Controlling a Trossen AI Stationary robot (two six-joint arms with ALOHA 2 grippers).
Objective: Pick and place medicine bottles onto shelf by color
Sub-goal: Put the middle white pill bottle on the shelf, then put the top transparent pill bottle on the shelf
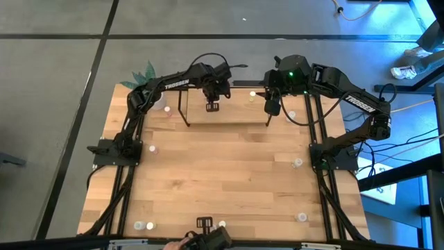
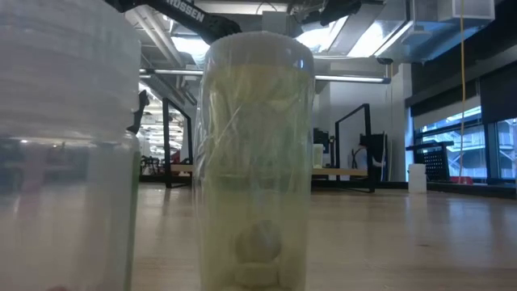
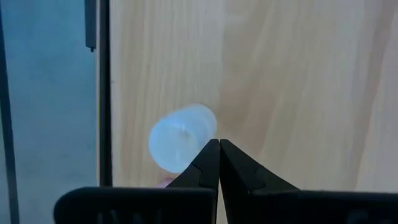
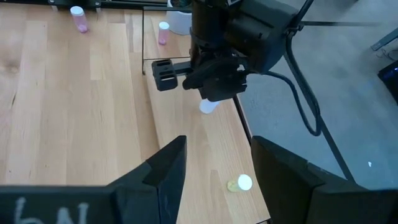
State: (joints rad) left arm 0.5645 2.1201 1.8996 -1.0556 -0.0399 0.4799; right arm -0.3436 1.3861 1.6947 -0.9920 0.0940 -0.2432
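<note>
Left gripper shut, empty, over shelf, tips beside white bottle; could topple bottle. Right gripper open, empty; arms near, collision risk.

A green plant stands at the wooden table's corner, well left of the left gripper.

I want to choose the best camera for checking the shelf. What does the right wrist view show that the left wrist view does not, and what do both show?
Only the right wrist view shows the open right gripper, a yellow bottle standing on the shelf, two pink bottles farther off, and the left arm's wrist from outside. Only the left wrist view shows the left gripper shut, its tips beside the white-topped bottle. Both show that bottle, the light-wood board and its black edge rod.
</note>
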